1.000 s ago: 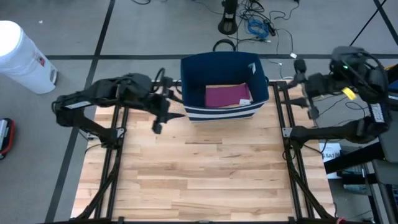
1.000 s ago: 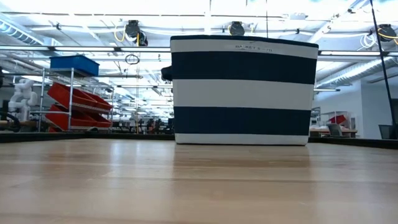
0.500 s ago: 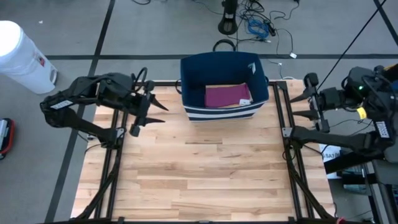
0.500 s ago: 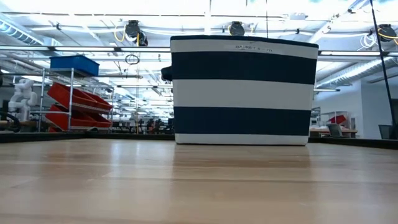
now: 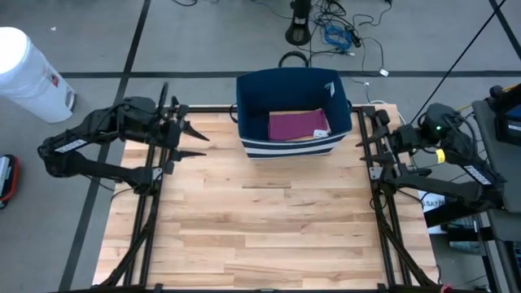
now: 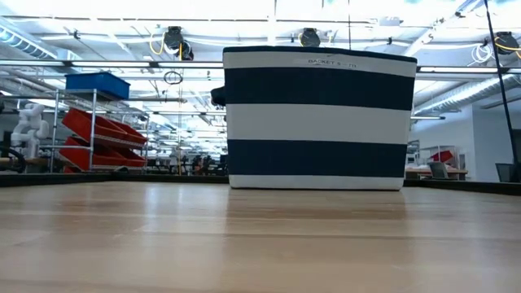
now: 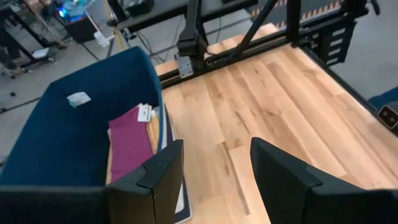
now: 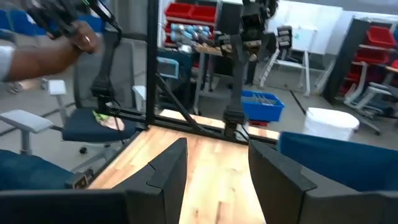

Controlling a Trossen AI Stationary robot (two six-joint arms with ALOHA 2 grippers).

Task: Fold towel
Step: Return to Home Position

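Note:
The magenta towel [image 5: 297,124] lies folded flat inside the navy and white striped basket [image 5: 293,146], on a tan layer, at the table's far middle. The left wrist view shows the towel [image 7: 130,147] within the basket's blue wall [image 7: 62,143]. My left gripper [image 5: 194,143] hovers left of the basket over the table's far left part, open, with nothing between its fingers [image 7: 214,165]. My right gripper [image 5: 366,138] hovers at the table's right edge, right of the basket, open and empty [image 8: 214,165]. The low view shows only the basket [image 6: 317,122].
Bare wooden table [image 5: 260,228] stretches in front of the basket. Black frame rails [image 5: 151,203] run along the left and right sides. A white bucket [image 5: 28,73] stands on the floor at far left. A person's hand [image 8: 81,37] shows beyond the table in the right wrist view.
My left gripper has drawn back from the basket toward the table's left edge, rolling a little. My right gripper has come down from high at the far right toward the table's right edge. The towel and basket have stayed put.

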